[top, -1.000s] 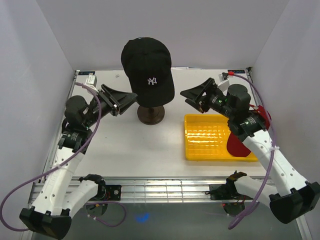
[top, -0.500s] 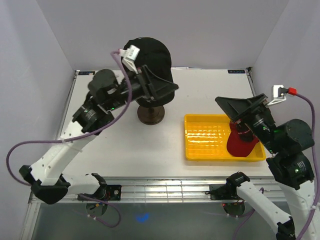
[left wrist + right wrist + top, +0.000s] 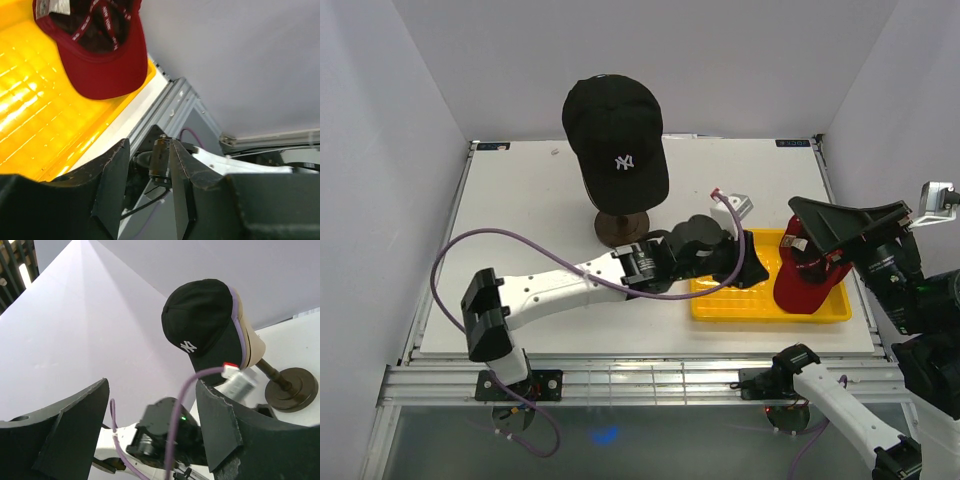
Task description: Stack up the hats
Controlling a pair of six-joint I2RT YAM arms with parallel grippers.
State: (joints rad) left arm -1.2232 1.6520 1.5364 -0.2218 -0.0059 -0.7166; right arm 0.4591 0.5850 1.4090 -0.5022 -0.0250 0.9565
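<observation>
- Cap (image 3: 617, 140) in black cloth, white logo on its front, sits on lilac and beige caps on a brown stand.
- Left hand (image 3: 148, 175): jaws parted, empty, over the yellow tray (image 3: 730, 300).
- Red cap (image 3: 805, 280), lining showing, lies at the tray's right end.
- Right hand (image 3: 150, 415): spread wide, empty, raised nearby.

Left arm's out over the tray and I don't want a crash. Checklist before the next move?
1. left gripper open and empty: ok.
2. right gripper open and empty: ok.
3. red cap in yellow tray, opening up: ok.
4. left gripper lined up on red cap: not ok, cap lies off to one side in the wrist view.
5. right gripper clear of red cap: ok, well above it, though they overlap in the top view.
6. black cap seated atop stand: ok.
</observation>
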